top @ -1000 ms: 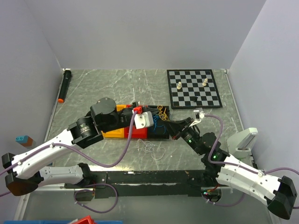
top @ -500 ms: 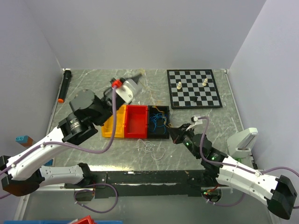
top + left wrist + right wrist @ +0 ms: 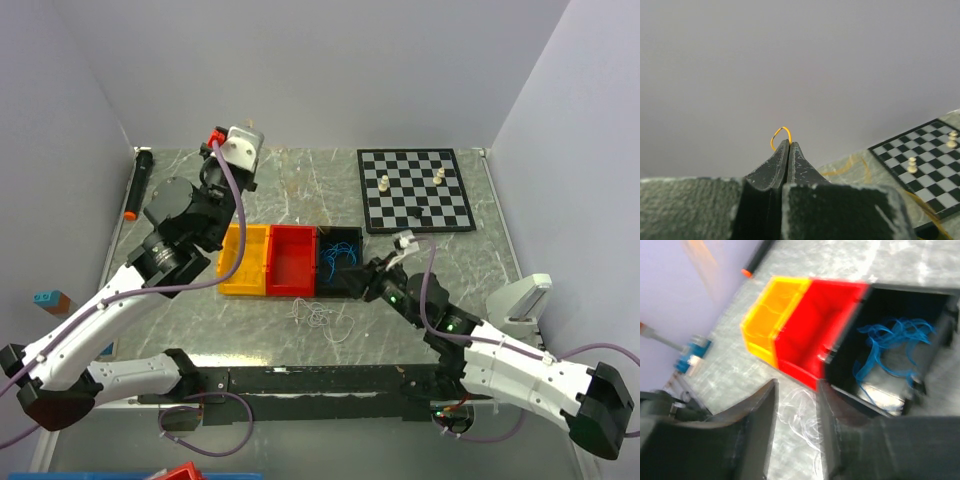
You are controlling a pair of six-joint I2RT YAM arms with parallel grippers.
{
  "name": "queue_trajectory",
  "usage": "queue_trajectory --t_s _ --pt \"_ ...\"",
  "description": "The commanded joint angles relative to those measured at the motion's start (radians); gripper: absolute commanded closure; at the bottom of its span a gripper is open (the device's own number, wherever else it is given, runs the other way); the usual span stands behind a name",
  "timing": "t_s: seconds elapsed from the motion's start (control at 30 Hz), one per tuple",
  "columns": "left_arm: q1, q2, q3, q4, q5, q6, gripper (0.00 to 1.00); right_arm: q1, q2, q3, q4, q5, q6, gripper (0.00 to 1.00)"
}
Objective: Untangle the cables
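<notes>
1. Pale lilac walls close in a grey marbled table [image 3: 470, 250]. A chessboard [image 3: 415, 190] lies at the back right, and a yellow bin [image 3: 245, 262], a red bin [image 3: 292, 262] and a black bin [image 3: 340, 231] stand in a row mid-table.
2. A second ago the left arm [image 3: 180, 240] was high over the black bin. It has since swung up and back, and the left jaws are now pinched shut on a loop of the yellow-orange cable [image 3: 781, 131], held high against the back wall.
3. That cable lay in the black bin among the blue cables [image 3: 338, 256]. Now only blue shows there, so we judge that one colour has been drawn free. A faint strand trails down toward the table, and we cannot tell whether its tail still snags anything.
4. The right jaws were shut above the black bin a second ago. They now stand apart with nothing between them, which we read as letting go after steadying the clump.
5. The white cables [image 3: 318, 317] lie loose on the table just in front of the red bin, unmoved.
6. We think the lifted cable still needs a resting place apart from the others.
</notes>
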Motion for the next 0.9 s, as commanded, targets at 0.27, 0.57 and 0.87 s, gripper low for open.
queue_trajectory --t_s 0.27,0.57,0.87 --pt "0.067 -0.102 -0.121 -0.002 -0.028 -0.005 0.99 -0.007 0.021 0.128 -0.019 -0.050 -0.055 0.27" --pt "0.084 -0.201 -0.409 -0.042 -0.078 -0.050 0.99 -0.007 -0.071 0.102 -0.152 0.013 -0.044 0.28" --pt "0.101 -0.185 -0.511 0.015 -0.068 -0.068 0.99 -0.007 -0.148 0.084 -0.232 0.038 -0.029 0.28"
